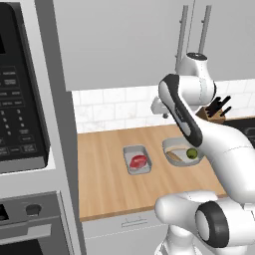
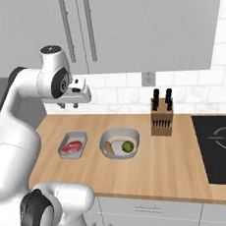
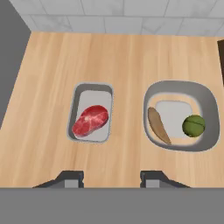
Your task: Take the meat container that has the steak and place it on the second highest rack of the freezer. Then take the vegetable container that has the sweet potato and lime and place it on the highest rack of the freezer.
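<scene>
Hand (image 3: 111,177) up over the desk (image 3: 52,65), jaws parted, holding nothing — steak (image 3: 90,120) in its tray (image 3: 92,91), left of the vegetable container (image 3: 205,109) with sweet potato (image 3: 158,125) and lime (image 3: 193,125).

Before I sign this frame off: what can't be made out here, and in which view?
- Vegetable container, left base view: right side hidden behind the robot's forearm.
- Sweet potato, left base view: too small to make out its shape.
- Knife block, left base view: partly behind the arm.
- Stovetop, right base view: cut off by the right edge.
- Gripper, hand view: just the fingertips show, apart, nothing between them.
</scene>
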